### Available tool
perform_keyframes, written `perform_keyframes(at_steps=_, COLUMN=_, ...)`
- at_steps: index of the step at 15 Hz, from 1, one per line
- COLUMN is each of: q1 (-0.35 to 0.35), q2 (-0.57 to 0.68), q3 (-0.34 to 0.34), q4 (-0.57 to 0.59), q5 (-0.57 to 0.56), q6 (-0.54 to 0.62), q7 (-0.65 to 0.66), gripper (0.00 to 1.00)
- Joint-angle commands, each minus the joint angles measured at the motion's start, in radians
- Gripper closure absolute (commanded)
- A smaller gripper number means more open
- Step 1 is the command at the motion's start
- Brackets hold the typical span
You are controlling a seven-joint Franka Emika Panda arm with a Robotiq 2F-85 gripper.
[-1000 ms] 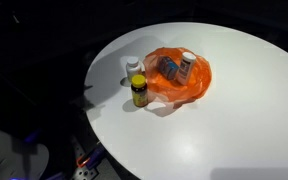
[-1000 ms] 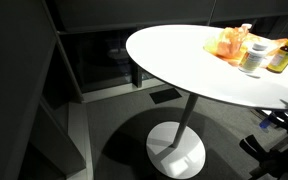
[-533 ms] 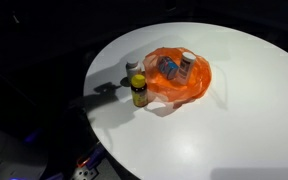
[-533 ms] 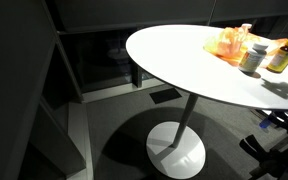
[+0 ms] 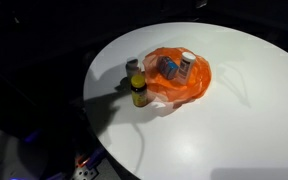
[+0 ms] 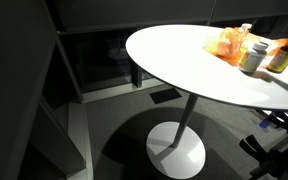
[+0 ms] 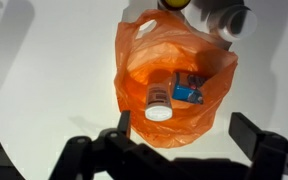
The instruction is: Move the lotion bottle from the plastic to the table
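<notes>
Wide-open, empty fingers (image 7: 262, 142) hover above orange plastic (image 7: 144, 55) on white surface (image 7: 44, 70). Inside plastic, lotion bottle (image 7: 161, 102) lies cap toward camera, beside blue item (image 7: 191, 93). Wide spread likely readies fingers to straddle bottle. Not yet grasped.

The black two-fingered end effector (image 7: 181, 135) is seen in the wrist view, entering from the lower edge. Its jaws are held wide apart, with nothing gripped between them. The dark fingers (image 7: 94, 155) are set near opposite lower corners, tips pointed up the frame.
</notes>
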Motion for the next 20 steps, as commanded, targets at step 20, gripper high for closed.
perform_keyframes(at_steps=20, q1=-0.044, q2=0.216, q3=-0.003, q4=0.009, q5=0.063, q6=0.222, q7=-0.146, gripper=0.0)
